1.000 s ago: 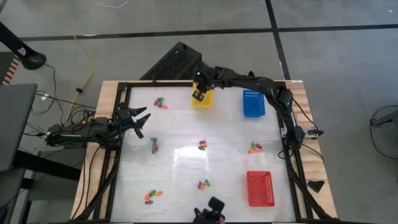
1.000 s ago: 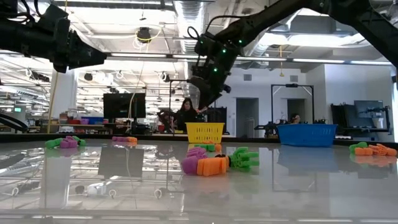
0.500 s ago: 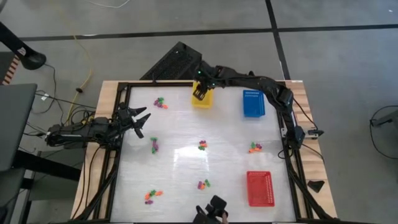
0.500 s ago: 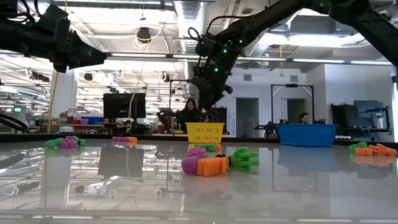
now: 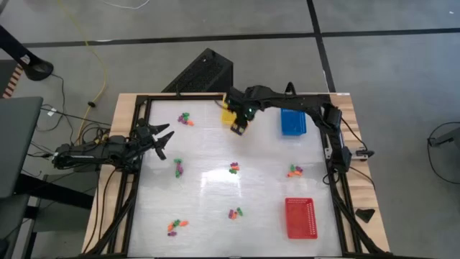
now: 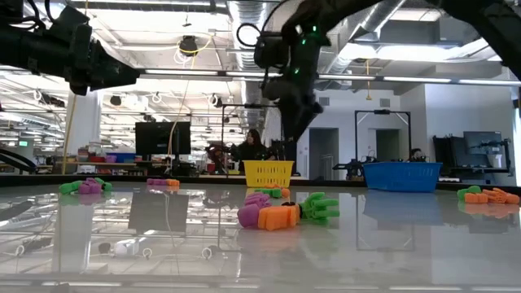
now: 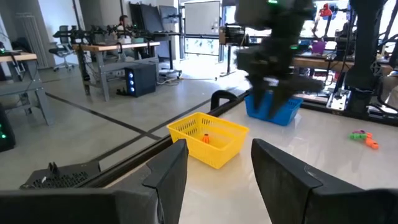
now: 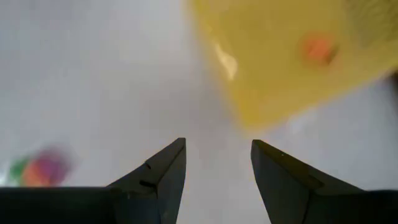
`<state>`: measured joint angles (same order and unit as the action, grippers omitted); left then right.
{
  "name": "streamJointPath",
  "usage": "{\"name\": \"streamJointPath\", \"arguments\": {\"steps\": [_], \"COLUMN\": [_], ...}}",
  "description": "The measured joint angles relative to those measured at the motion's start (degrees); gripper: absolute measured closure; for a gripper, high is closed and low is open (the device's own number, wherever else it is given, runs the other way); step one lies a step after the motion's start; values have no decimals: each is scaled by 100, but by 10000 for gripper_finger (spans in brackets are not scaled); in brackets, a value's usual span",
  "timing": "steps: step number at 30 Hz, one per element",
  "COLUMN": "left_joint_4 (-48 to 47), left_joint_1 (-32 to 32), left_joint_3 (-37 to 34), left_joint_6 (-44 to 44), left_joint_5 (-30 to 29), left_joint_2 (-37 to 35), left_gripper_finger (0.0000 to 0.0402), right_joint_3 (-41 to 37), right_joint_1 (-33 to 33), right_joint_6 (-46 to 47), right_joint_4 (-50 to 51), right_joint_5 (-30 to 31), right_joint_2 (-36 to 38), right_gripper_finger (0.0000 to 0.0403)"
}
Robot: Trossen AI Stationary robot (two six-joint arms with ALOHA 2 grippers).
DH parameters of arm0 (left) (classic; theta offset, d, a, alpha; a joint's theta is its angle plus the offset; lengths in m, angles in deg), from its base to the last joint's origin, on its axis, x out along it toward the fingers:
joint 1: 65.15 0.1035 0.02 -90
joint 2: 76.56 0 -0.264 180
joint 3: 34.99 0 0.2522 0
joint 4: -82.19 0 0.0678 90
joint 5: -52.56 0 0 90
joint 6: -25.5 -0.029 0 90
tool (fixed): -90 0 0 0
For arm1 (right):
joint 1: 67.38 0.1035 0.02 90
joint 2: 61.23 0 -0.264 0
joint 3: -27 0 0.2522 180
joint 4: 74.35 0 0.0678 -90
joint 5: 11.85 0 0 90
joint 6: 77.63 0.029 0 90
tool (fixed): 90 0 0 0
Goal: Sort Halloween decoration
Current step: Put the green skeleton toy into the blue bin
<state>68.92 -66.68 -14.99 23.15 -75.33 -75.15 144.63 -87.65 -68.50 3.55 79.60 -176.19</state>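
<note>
The Halloween decoration lies in small orange, green and purple clusters on the white table: far left [image 5: 185,119], left [image 5: 177,167], middle [image 5: 234,168], right [image 5: 295,171], near middle [image 5: 235,213] and near left [image 5: 176,226]. One orange trinket [image 8: 318,48] lies inside the yellow basket [image 5: 226,115] at the far edge. My right gripper [image 5: 237,129] hovers open just off the basket's near side, with nothing between its fingers [image 8: 163,168]. My left gripper [image 5: 165,138] waits open at the table's left edge, facing the yellow basket [image 7: 208,138].
A blue basket [image 5: 292,120] stands at the far right and a red basket [image 5: 300,217] at the near right. A black frame [image 5: 140,173] runs round the table. People show in the room beyond the far edge [image 6: 251,146].
My right gripper has left its place above the yellow basket and moved toward the table's near edge and slightly right, clear of the basket's rim.
</note>
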Motion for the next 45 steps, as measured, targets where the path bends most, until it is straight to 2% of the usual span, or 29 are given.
{"name": "streamJointPath", "arguments": {"steps": [3, 6, 8, 11, 15, 20, 25, 29, 36, 45], "left_joint_4": [-4, -13, -19, -72, -150, -155, -99, 55, 202, 199], "left_joint_1": [1, 2, 0, 1, 0, 2, 2, 2, 2, 0], "left_joint_3": [0, 0, 0, 0, 0, 0, 0, 0, 0, 0], "left_joint_6": [-14, -15, -15, -18, -176, -237, -356, -465, -533, -524], "left_joint_5": [-1, 0, 0, 0, 0, -2, -13, -39, -46, -46], "left_joint_2": [0, 0, 0, 0, 0, 0, -1, -2, -1, -2], "left_gripper_finger": [233, 233, 233, 233, 233, 233, 233, 233, 233, 233], "right_joint_3": [-2, -62, -197, -557, -1282, -2640, -3962, -4674, -5115, -5145], "right_joint_1": [510, 1124, 1546, 2074, 2378, 2568, 2528, 2446, 2378, 2340], "right_joint_6": [382, 708, 794, 1098, 2187, 3530, 4996, 5468, 5725, 5642], "right_joint_4": [678, 847, 879, 1092, 1462, 1236, 327, -402, -401, -325], "right_joint_5": [2, 83, 363, 592, 498, 261, -155, -401, -397, -268], "right_joint_2": [108, 147, 147, 149, 344, 1137, 2028, 2356, 2264, 2013], "right_gripper_finger": [196, 197, 197, 198, 198, 198, 198, 198, 198, 201]}}
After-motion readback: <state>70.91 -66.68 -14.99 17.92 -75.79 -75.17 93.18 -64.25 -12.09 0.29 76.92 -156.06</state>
